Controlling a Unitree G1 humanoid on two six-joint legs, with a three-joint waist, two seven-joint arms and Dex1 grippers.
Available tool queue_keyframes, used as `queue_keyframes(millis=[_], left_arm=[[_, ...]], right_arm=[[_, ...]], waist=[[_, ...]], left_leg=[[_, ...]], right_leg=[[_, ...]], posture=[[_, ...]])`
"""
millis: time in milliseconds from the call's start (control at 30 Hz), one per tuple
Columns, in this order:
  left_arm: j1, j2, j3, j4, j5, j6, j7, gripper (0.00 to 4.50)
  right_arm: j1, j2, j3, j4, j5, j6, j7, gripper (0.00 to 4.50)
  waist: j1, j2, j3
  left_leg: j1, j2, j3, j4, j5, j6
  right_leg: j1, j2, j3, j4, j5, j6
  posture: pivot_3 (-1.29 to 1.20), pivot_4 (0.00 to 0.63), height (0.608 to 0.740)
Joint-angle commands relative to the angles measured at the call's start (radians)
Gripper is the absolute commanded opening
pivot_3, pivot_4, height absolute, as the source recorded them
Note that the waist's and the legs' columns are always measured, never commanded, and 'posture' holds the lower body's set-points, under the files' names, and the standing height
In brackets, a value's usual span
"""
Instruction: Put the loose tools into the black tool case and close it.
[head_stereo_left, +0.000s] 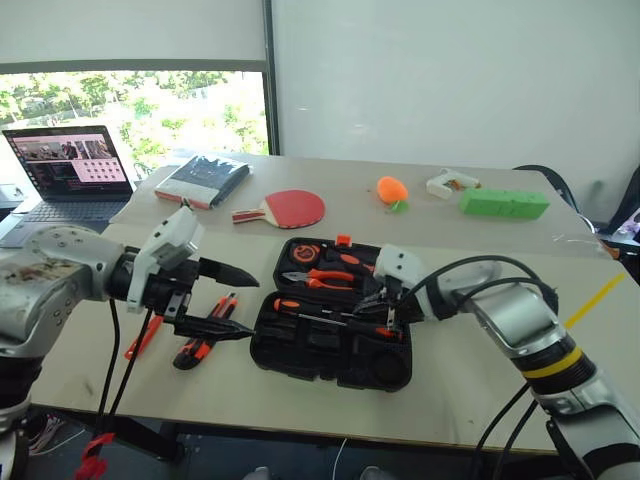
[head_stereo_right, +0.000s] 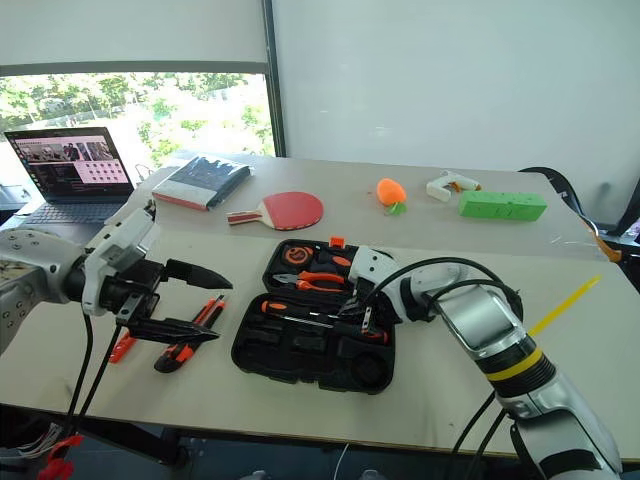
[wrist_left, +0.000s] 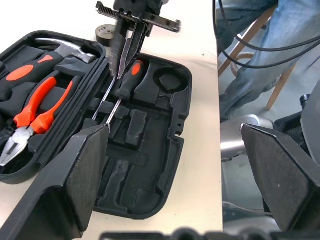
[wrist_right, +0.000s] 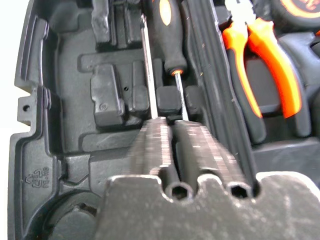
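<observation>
The black tool case (head_stereo_left: 330, 340) lies open; the right gripper (head_stereo_left: 385, 305), fingers pressed together over its near half, hides part of a screwdriver (wrist_left: 131, 80) shaft. Left of the case, the left gripper (head_stereo_left: 225, 300) spreads wide, empty, partly covering the utility knife (head_stereo_left: 200, 345).

Both arms are chunky silver metal with white housings near the wrists; the left arm (head_stereo_left: 60, 280) looks scuffed and stained. The right forearm (head_stereo_left: 545, 350) wears a yellow band edged in black. Loose black cables loop off both, and the pointed fingers (head_stereo_left: 225, 272) are black
</observation>
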Motion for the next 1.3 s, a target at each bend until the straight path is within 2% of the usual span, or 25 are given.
queue_keyframes(millis=[33,500,933,1100,1200,1300], left_arm=[[-0.022,0.004,0.011,-0.003,0.003,-0.015,-0.007,4.50],[-0.017,0.005,0.012,-0.002,0.015,-0.024,-0.006,4.50],[-0.014,-0.002,0.004,-0.001,0.021,-0.030,-0.005,4.50],[0.004,-0.006,-0.002,0.017,0.038,-0.036,0.001,4.50],[0.051,-0.002,0.008,0.035,0.066,-0.055,0.026,4.50],[0.114,0.005,0.048,0.046,0.086,-0.054,0.077,4.50]], right_arm=[[0.005,0.001,-0.007,-0.013,-0.008,-0.021,0.000,0.04],[0.057,0.038,0.060,0.033,-0.080,-0.082,-0.016,0.04],[0.061,0.089,0.087,0.137,-0.145,-0.149,-0.030,0.04],[0.046,0.093,-0.019,0.069,-0.059,-0.106,-0.007,0.04],[0.033,0.076,-0.182,-0.043,0.078,-0.005,-0.005,0.04],[0.047,0.005,-0.334,-0.180,0.245,0.120,0.045,0.84]], waist=[[0.000,0.000,0.000],[-0.008,0.000,0.000],[-0.024,-0.001,-0.001],[-0.023,-0.001,-0.001],[-0.020,0.000,0.000],[-0.017,0.000,0.000]], left_leg=[[0.000,0.000,0.000,0.000,0.000,0.000],[0.002,0.000,0.000,0.000,0.000,-0.001],[0.024,0.002,0.000,-0.002,0.000,-0.001],[0.028,0.002,0.000,-0.003,0.001,-0.001],[0.025,0.002,0.000,-0.003,0.001,-0.001],[0.018,0.002,0.000,-0.004,0.001,-0.001]], right_leg=[[0.000,0.000,0.000,0.000,0.000,0.000],[0.001,0.000,0.000,0.001,0.000,0.000],[0.022,0.002,0.000,0.001,-0.001,-0.002],[0.025,0.002,0.000,0.001,-0.002,-0.003],[0.023,0.002,0.000,0.001,-0.002,-0.003],[0.015,0.002,0.000,0.001,-0.002,-0.003]], posture=[[0.00,0.150,0.736],[0.00,0.150,0.736],[0.00,0.150,0.736],[0.00,0.150,0.736],[0.00,0.150,0.736],[0.00,0.150,0.736]])
